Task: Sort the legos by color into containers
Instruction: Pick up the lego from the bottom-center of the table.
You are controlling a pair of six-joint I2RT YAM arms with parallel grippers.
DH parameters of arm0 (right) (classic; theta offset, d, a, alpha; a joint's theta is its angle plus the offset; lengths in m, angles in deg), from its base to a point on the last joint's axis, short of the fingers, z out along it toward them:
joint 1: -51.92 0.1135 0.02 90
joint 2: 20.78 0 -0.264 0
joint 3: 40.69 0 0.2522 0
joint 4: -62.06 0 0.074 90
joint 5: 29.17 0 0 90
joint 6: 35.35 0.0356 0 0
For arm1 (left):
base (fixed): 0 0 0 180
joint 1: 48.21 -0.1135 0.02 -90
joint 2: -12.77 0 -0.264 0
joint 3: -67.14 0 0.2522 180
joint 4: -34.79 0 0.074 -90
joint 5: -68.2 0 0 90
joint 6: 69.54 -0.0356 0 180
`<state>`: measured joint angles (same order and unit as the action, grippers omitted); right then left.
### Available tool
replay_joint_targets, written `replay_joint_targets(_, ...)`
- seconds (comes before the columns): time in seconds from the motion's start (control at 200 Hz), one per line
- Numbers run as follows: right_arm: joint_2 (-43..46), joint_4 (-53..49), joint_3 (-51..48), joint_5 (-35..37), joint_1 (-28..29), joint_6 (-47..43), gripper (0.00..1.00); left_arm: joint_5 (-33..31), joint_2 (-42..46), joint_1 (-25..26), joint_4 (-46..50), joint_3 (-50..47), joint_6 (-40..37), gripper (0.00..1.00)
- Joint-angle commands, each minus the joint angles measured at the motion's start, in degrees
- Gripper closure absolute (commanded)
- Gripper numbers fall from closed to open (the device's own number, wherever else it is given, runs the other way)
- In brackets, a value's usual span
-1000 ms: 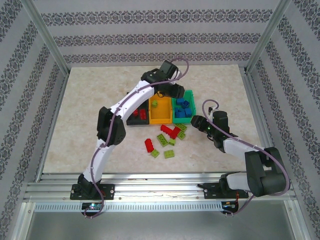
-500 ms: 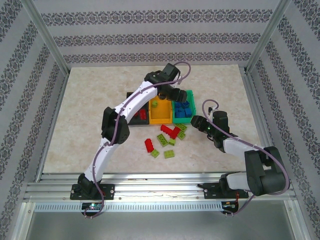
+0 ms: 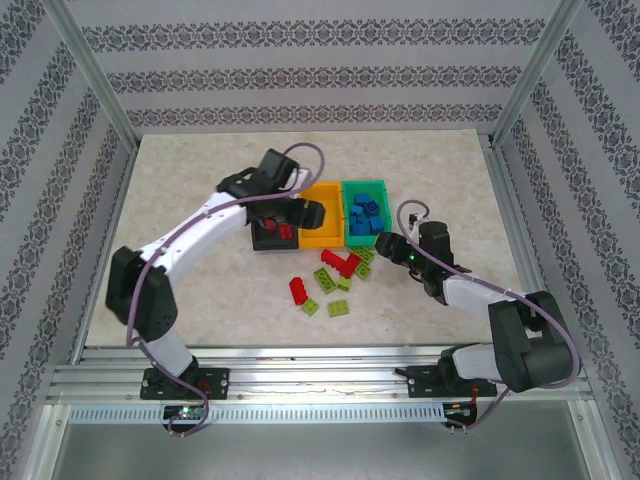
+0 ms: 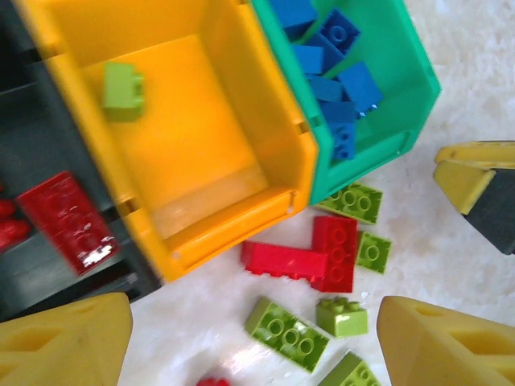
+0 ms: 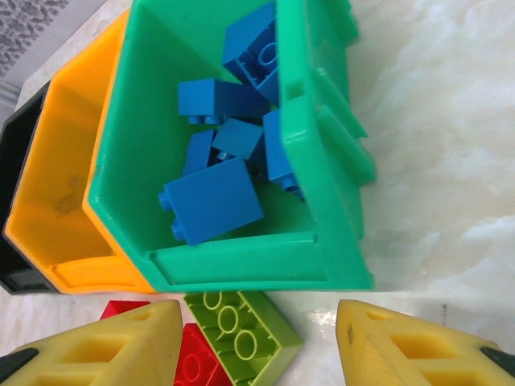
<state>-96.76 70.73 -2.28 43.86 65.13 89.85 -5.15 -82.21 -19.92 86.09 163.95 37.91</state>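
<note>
On the marble desk (image 3: pixel 180 190), left pincer (image 4: pixel 253 342) and right pincer (image 5: pixel 257 346) hang released, empty, the left over two of 3 containers, the right near loose legos (image 3: pixel 298 290) below them.

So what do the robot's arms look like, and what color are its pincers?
The left arm and right arm are both white tubes with chunky black joints, and a thin purple-grey cable runs along each one. The left pincer and right pincer have yellow wedge-shaped fingers.
</note>
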Motion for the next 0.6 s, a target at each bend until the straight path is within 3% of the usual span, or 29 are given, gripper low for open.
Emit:
replay_joint_targets(0.0,1.21,-1.51,1.92,1.69,2.02,-3.17,0.46,4.95,4.25,-5.2,-4.04,-5.0,0.63,0.2)
replay_joint_targets(0.115,1.39,-3.58,3.12,-0.04,3.04,-4.33,0.46,8.31,7.25,-10.02,-1.82,-7.34,-0.66,0.2)
replay_joint_targets(0.27,4.18,-10.63,5.35,-0.74,4.85,-5.69,0.46,9.02,8.82,-12.88,0.37,-7.65,-3.07,0.2)
replay_joint_targets(0.465,5.02,-24.94,12.36,0.7,13.64,-11.74,0.46,10.26,9.18,-15.16,-4.68,-11.0,-2.32,0.2)
replay_joint_targets(0.595,1.71,-27.49,15.87,0.18,21.6,-10.56,0.46,13.83,8.79,-17.68,-6.08,-11.86,-0.72,0.21)
